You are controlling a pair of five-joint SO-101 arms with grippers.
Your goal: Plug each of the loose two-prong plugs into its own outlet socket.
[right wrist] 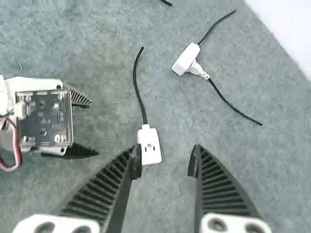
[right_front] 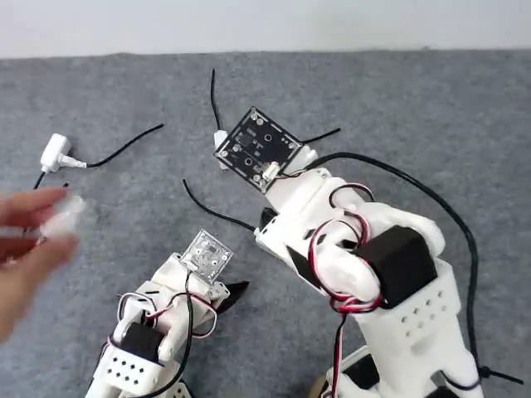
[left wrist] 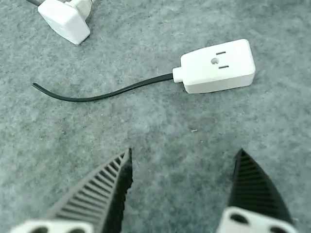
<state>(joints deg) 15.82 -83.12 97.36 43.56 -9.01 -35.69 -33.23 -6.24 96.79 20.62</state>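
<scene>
Grey felt bench (right_front: 415, 99) carried both arms. Right pincer (right wrist: 167, 150) stood released, well above the white outlet socket (right wrist: 149, 145). The socket lay flat, slots upward, long axis in line with its cord. Left pincer (left wrist: 184, 153), likewise spread, faced it from nearby. A plug already in another outlet lay apart.

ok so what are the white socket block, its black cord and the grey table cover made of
White rectangular socket block: likely moulded hard plastic, smooth, slight sheen, rounded edges. Thin black cord: probably rubber or vinyl sheath, matte, bends limply. Grey table cover: seems felt or short-pile carpet, fuzzy mottled fibres.
</scene>
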